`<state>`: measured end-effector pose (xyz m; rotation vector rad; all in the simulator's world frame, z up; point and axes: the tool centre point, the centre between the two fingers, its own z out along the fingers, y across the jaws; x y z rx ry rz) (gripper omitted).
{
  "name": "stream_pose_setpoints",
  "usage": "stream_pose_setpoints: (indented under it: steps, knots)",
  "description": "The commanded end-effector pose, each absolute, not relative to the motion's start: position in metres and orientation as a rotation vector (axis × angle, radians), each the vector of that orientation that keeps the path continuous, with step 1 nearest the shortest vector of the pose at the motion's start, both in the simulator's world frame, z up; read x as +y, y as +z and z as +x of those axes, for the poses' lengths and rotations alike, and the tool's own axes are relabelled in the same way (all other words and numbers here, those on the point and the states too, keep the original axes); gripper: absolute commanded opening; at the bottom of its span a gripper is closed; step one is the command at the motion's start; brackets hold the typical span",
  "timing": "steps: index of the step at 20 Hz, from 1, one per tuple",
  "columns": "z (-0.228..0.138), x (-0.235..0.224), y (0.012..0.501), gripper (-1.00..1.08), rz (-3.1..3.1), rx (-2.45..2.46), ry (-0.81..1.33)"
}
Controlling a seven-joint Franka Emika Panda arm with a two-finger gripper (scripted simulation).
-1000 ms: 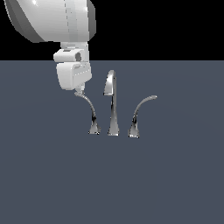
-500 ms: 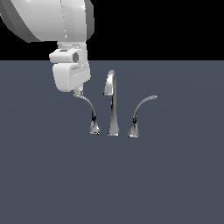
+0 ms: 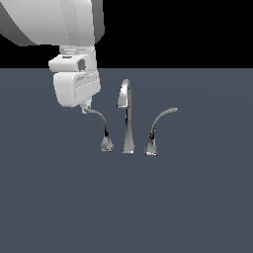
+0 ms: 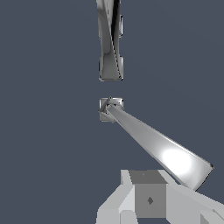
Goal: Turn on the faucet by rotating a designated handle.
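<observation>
The chrome faucet (image 3: 127, 118) stands on the grey surface in the exterior view: a tall hooked spout in the middle and a curved lever on each side. The handle (image 3: 99, 124) is the lever on the exterior view's left, its thin tip arcing left. My gripper (image 3: 86, 105) hangs right at that tip, touching or nearly touching it, and looks shut with nothing held. In the wrist view the handle (image 4: 148, 140) runs as a bright bar from its base to beside my gripper (image 4: 148, 177). The spout (image 4: 110, 43) lies beyond it.
The mirror-image lever (image 3: 157, 129) arcs toward the exterior view's right, beside the spout. A flat dark grey surface (image 3: 126, 207) spreads all around the faucet. The white arm fills the upper left of the exterior view.
My gripper has shifted slightly toward the exterior view's left and a little lower. The handle's tip seems to have swung slightly with it.
</observation>
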<state>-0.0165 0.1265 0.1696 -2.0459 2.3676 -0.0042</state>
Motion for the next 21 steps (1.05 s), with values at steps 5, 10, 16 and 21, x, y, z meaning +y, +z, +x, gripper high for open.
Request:
stream_pose_setpoints:
  steps: [5, 10, 16, 21]
  knots:
    - [-0.031, 0.128, 0.170, -1.00, -2.058, 2.365, 0.000]
    - [-0.041, 0.113, 0.170, -1.00, -2.058, 2.368, 0.000]
    - [-0.054, 0.096, 0.170, -1.00, -2.058, 2.371, 0.000]
    - [-0.062, 0.084, 0.170, -1.00, -2.057, 2.373, 0.000]
